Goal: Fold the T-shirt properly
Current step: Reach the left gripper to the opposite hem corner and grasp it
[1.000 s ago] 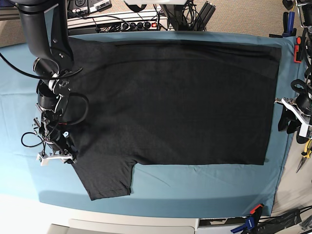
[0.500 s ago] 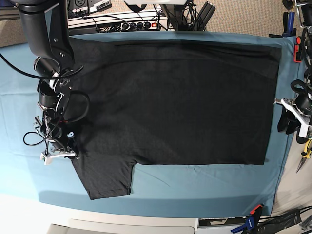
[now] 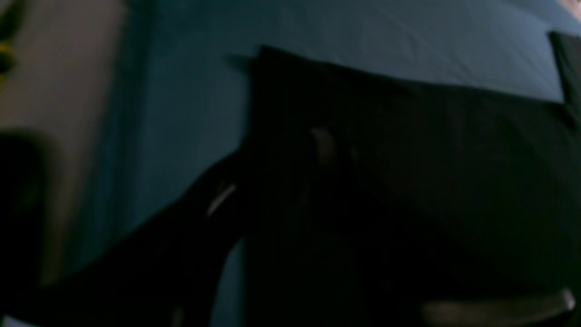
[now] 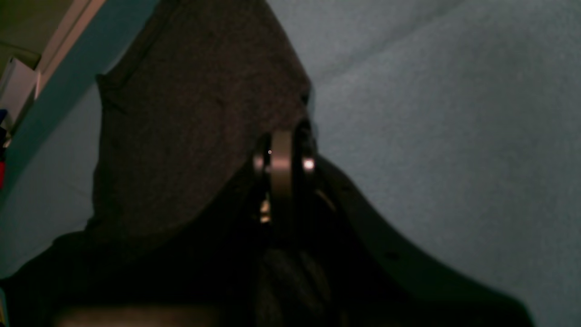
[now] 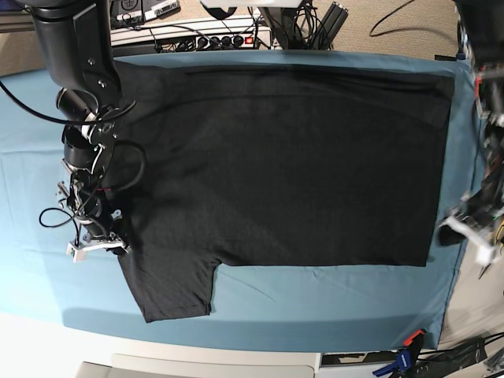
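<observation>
The black T-shirt [image 5: 283,157] lies spread flat on the teal table cloth [image 5: 315,303], plain side up, with one sleeve [image 5: 169,287] pointing to the front left. My right gripper [image 5: 98,244] sits at that sleeve's outer edge. In the right wrist view its fingers [image 4: 281,159] are pressed together, shut on the T-shirt's edge [image 4: 190,136]. My left gripper [image 5: 465,230] is blurred beside the shirt's front right corner. In the dark left wrist view its fingers [image 3: 317,141] stand apart over the hem corner [image 3: 281,68], open and holding nothing.
A power strip and cables [image 5: 224,38] run along the back edge. Tools and wires [image 5: 492,118] crowd the right side, and a clamp [image 5: 405,354] sits at the front right. The table's pale front edge [image 5: 47,339] runs below the cloth.
My right gripper has shut on the sleeve edge and shifted slightly. The left arm has swung from the right edge toward the shirt's front right corner.
</observation>
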### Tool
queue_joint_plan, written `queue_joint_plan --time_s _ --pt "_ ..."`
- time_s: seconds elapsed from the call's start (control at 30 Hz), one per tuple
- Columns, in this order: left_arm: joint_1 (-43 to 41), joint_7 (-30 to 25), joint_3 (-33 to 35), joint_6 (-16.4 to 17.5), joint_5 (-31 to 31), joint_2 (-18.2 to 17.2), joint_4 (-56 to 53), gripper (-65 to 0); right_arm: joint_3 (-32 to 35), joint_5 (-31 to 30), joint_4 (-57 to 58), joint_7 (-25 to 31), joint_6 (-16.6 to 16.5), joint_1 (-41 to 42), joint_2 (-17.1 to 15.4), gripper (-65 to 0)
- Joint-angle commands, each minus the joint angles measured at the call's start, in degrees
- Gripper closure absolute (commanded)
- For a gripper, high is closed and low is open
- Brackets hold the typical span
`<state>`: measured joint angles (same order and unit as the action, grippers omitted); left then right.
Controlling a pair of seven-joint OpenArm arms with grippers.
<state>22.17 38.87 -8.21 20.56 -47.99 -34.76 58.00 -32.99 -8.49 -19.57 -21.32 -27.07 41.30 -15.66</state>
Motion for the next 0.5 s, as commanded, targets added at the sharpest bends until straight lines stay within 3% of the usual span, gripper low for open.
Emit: queue_joint_plan --time_s 0.0,0.13,0.23,0.37,0.47 --pt "4.24 -1.46 1.53 0.46 -0.85 -0.44 -1.46 -18.3 0.04 0.2 -0.68 -0.42 -0.26 1.25 -0.55 0.0" --pt "15.69 -5.75 6.97 -1.68 2.58 4.0 -15.02 -18.3 0.04 0.2 -0.68 -0.48 -0.26 1.25 -0.57 0.0" --pt "24.0 -9.22 7.45 -2.8 4.24 6.86 -27.5 -18.3 0.04 0.17 -0.68 -0.48 -0.26 1.25 -0.55 0.0" --pt "31.69 -11.89 6.47 -2.82 6.25 7.8 -39.52 -18.3 0.04 0.2 -0.68 -0.48 -0.26 1.25 -0.57 0.0" --pt "33.92 -11.47 5.68 -5.79 9.2 7.04 -41.86 -18.3 0.04 0.17 -0.68 -0.48 -0.24 1.25 -0.55 0.0"
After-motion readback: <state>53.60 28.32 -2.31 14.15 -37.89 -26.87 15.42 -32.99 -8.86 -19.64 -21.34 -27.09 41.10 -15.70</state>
